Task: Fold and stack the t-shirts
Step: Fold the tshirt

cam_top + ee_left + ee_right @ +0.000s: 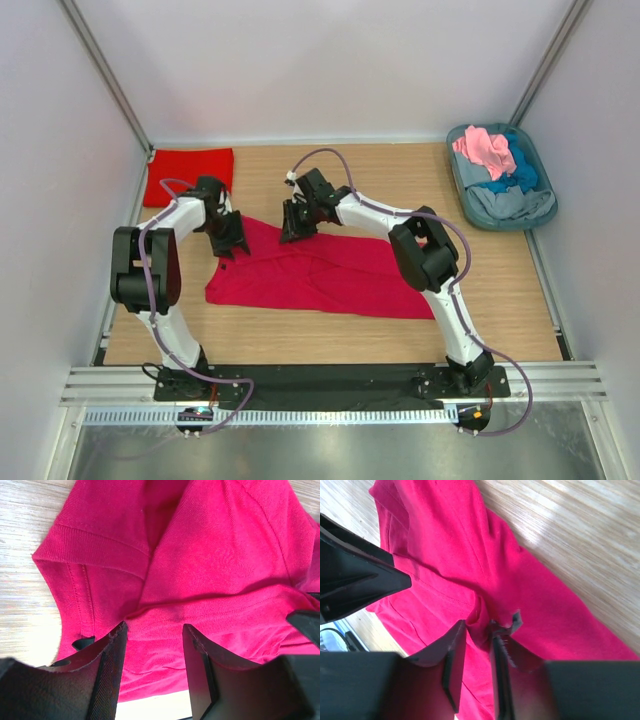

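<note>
Right gripper [478, 628] is nipped down on a thin ridge of the crimson shirt [320, 275], cloth squeezed up between its fingers. Left gripper [155, 632] sits just beside it at the far edge of the same shirt, fingers spread, red fabric showing between them and nothing caught that I can see.

That shirt lies mid-table, stretched crosswise and rumpled, with one sleeve doubled over near the left arm.

Now the worries. That pinch is slim, so I judge a quick pull could let the ridge slide out. With only one side gripped, a lift would likely drag and twist the cloth rather than fold it. If the left fingers close where the sleeve is doubled, they may take several layers and spoil the fold. And those two grippers are close: in the right wrist view the other one looms large, so a knock looks possible.

Outward: a scarlet shirt [188, 172] sits folded at the far left corner of the table [500, 290], well apart. Far right, the tub [500, 226] holds pink [483, 148], blue [520, 170] and grey [505, 203] shirts in a heap.

Writing? None readable, and no brand or label is showing on the shirts, tub or arms, bar a small dark label on the crimson shirt by the left gripper.
</note>
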`<action>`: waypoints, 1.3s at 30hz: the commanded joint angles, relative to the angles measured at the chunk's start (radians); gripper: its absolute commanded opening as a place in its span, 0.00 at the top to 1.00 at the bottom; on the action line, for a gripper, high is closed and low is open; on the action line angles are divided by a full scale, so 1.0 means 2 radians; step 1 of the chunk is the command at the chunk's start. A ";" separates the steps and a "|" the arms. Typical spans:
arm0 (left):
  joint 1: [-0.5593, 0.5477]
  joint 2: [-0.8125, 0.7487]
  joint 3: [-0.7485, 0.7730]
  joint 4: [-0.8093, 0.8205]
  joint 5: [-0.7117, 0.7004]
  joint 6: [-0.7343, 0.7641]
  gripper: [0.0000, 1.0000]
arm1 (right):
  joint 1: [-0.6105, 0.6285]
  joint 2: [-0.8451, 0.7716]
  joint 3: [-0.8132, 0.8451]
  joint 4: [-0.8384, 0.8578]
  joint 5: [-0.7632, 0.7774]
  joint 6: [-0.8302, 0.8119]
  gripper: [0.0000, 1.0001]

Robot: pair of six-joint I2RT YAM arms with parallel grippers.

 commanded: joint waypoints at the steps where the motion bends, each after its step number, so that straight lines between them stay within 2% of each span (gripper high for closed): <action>1: 0.001 -0.012 0.011 0.011 0.010 0.013 0.51 | 0.003 -0.014 0.017 0.011 0.007 -0.007 0.73; 7: 0.001 -0.020 0.006 0.006 -0.014 0.017 0.51 | 0.003 -0.024 0.013 0.009 0.018 -0.011 0.93; 10: 0.001 -0.022 0.004 0.015 0.008 0.019 0.52 | 0.003 -0.025 0.011 0.011 0.017 -0.006 0.97; 12: 0.001 -0.022 0.004 0.016 0.007 0.019 0.57 | 0.003 -0.026 0.010 0.012 0.016 -0.005 0.98; 16: 0.001 -0.021 0.001 0.014 0.002 0.018 0.71 | 0.003 -0.030 0.004 0.016 0.016 -0.003 0.99; 20: 0.001 -0.029 0.005 0.008 -0.007 0.014 0.98 | 0.003 -0.034 -0.002 0.020 0.015 0.003 0.99; 21: 0.001 -0.032 0.008 0.003 -0.010 0.013 1.00 | 0.004 -0.036 -0.002 0.019 0.014 0.004 0.99; 26: 0.001 -0.074 0.014 -0.022 -0.012 -0.009 1.00 | 0.004 -0.050 -0.007 0.012 0.018 0.000 0.99; 39: -0.012 -0.188 -0.043 -0.080 -0.029 -0.054 1.00 | 0.005 -0.124 -0.088 0.004 0.008 -0.017 0.99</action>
